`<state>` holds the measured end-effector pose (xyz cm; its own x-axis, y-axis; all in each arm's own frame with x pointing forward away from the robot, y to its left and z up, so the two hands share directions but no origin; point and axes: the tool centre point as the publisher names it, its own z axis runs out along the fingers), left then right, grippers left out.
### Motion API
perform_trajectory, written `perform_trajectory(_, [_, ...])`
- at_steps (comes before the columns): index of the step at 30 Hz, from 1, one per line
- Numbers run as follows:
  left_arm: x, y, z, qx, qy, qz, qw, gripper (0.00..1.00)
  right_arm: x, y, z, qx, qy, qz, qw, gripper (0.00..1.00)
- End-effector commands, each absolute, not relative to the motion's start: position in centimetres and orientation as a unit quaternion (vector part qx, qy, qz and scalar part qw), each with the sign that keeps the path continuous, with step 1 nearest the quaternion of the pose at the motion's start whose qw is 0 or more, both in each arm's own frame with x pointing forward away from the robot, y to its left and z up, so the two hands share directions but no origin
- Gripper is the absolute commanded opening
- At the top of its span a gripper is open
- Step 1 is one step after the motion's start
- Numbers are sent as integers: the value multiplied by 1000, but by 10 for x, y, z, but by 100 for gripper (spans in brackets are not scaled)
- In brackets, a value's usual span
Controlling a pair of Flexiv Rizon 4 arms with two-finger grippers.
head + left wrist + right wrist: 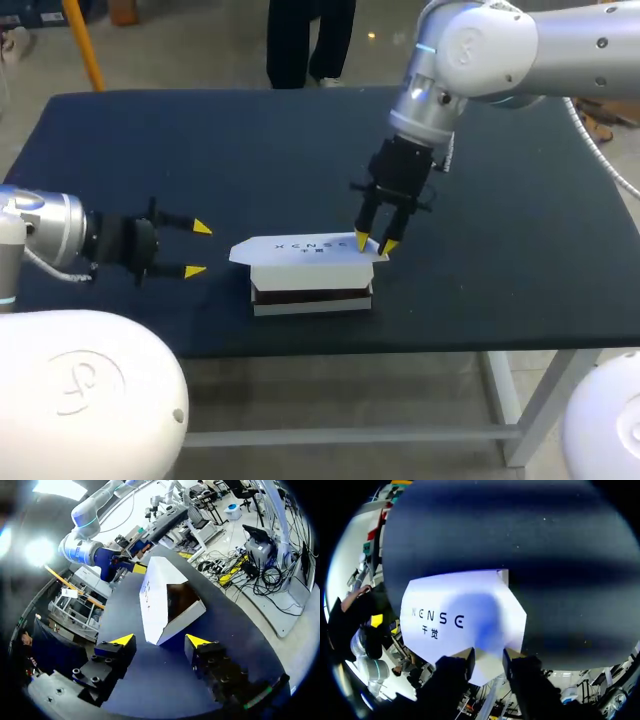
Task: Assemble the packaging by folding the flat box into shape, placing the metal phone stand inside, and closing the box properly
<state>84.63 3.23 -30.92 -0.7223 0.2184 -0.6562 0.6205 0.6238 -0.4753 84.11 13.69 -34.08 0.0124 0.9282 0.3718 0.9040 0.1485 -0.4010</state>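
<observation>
Box [310, 265]: white; dark lettering on lid; dark brown band along the open side.
Table [200, 150]: dark navy cover.
Left gripper [199, 250], right gripper [375, 243]: black bodies, bright yellow tips.
Right arm [520, 40]: silver-white, cyan ring.

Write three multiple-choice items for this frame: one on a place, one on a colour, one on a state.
1. The right gripper is: A at the box's right end; B beside the left gripper; C off the table.
2. The box is: A brown; B white; C red.
3. The left gripper's fingers are: A shut on the box; B shut on a stand; C open, empty.
Answers: A, the head view shows it at the box's right end. B, it is white in every view. C, the fingers are spread and the box lies ahead, untouched.
</observation>
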Motion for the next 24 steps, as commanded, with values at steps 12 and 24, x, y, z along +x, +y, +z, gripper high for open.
perform_trajectory(12, [848,25,-301,259,922,-228,178,100,839,141,-347,-653,-702,18,285,42])
perform_trajectory(24, [885,9,-277,-199,954,-206,91,100,839,140,-348,-658,-698,18,284,42])
